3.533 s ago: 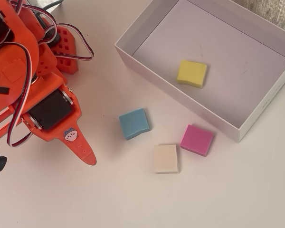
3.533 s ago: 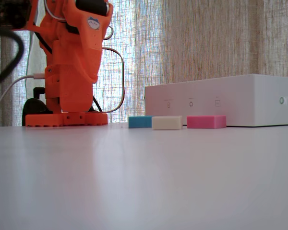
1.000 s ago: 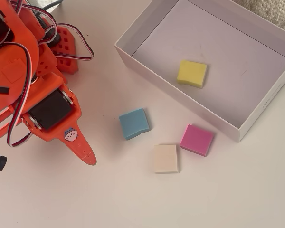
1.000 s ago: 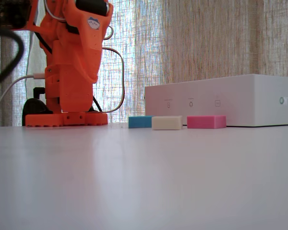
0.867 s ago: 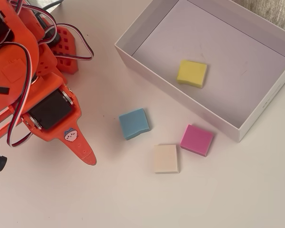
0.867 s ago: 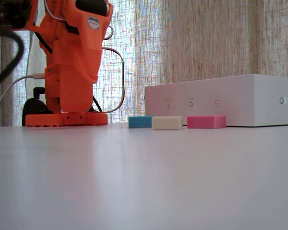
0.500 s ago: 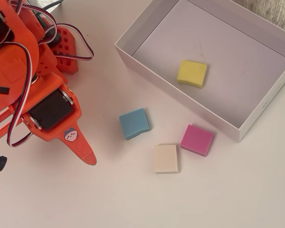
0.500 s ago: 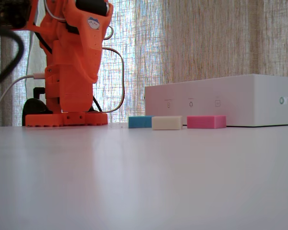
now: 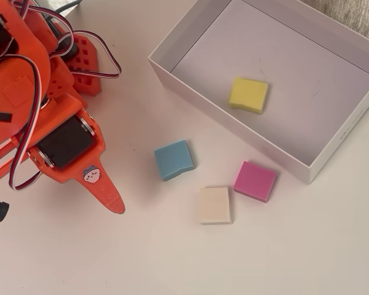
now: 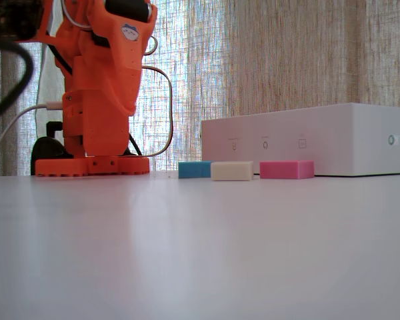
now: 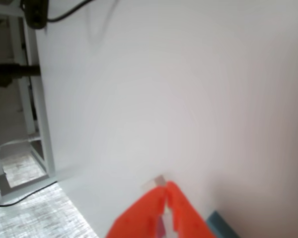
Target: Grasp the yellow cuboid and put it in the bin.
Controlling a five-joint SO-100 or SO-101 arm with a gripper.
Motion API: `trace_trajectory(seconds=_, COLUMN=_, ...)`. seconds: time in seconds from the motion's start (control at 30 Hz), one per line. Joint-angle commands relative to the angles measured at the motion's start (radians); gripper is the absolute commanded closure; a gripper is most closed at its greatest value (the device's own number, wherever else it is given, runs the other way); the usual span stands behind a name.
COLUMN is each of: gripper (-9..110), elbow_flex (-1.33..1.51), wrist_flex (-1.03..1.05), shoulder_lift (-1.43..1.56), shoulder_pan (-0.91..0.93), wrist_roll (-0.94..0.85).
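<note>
Yellow cuboid (image 9: 248, 94) flat on the pale floor inside the bin (image 9: 190, 29), near the bin wall closest to the other blocks, touching no wall. Hidden behind the bin (image 10: 333, 139) wall in the fixed view.

Outside the bin, on the white table (image 9: 172, 258), three more blocks. Blue block (image 9: 173, 160) near the bin's long wall. Pink block (image 9: 255, 181) just beside that same wall, close to the bin's corner. Cream block (image 9: 214, 205) a little farther from the bin, between the blue and the pink, touching neither. Same three in a row in front of the bin in the fixed view: blue (image 10: 194, 169), cream (image 10: 231, 171), pink (image 10: 287, 169).

Orange arm (image 9: 43, 110) well apart from the bin, on the far side of the blue block. Gripper (image 11: 165, 196) closed, orange tips pressed together with nothing between them, pointing at bare table. Gripper tip (image 9: 114, 206) in the overhead view low and to the side of the blue block, away from the bin.
</note>
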Motion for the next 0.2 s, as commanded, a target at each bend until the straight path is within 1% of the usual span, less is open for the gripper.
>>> trace_trajectory(seconds=0.0, gripper=110, elbow_flex=-0.003, wrist_flex=0.002, shoulder_lift=0.003, shoulder_pan=0.006, wrist_roll=0.005)
trace_trajectory(seconds=0.17, gripper=110, elbow_flex=-0.003, wrist_flex=0.002, shoulder_lift=0.003, shoulder_pan=0.006, wrist_roll=0.005)
